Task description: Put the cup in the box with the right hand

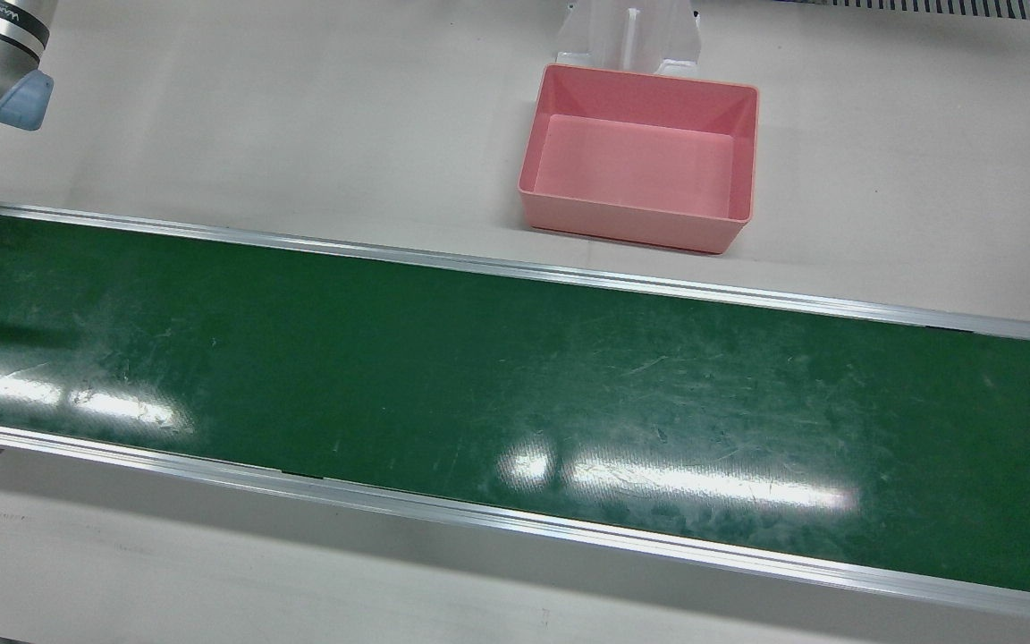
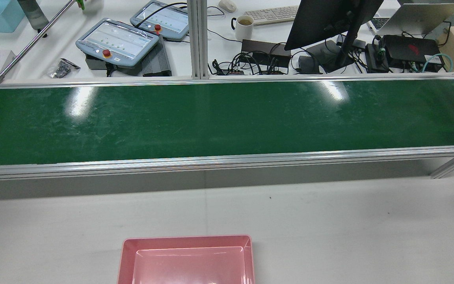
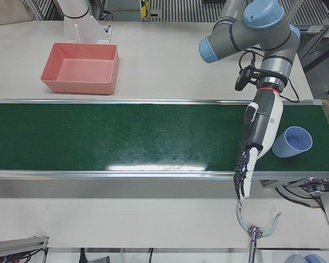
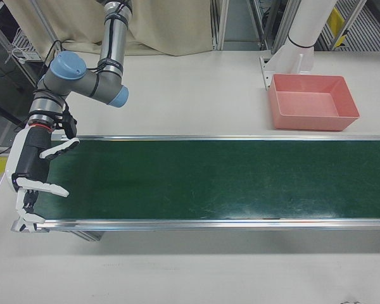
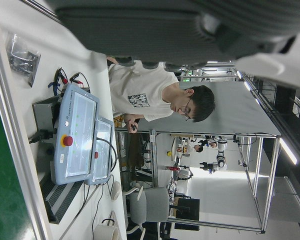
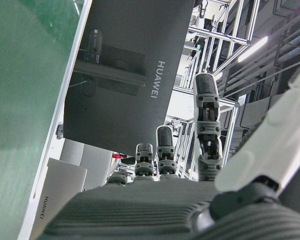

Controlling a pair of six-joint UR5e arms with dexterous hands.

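Waiting suits the right hand (image 4: 35,171), its fingers spread and empty over the green conveyor surface (image 4: 209,180); the pink plastic box (image 4: 313,101) sits well apart. The pale blue plastic cup (image 3: 292,141) lies at the opposite end, near the left hand (image 3: 257,131), whose fingers are straight and empty.

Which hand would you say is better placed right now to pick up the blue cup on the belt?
The left hand: it hangs open right beside the blue cup at its end of the green conveyor belt. The right hand, also open, waits at the opposite end, though the task assigns it the cup.
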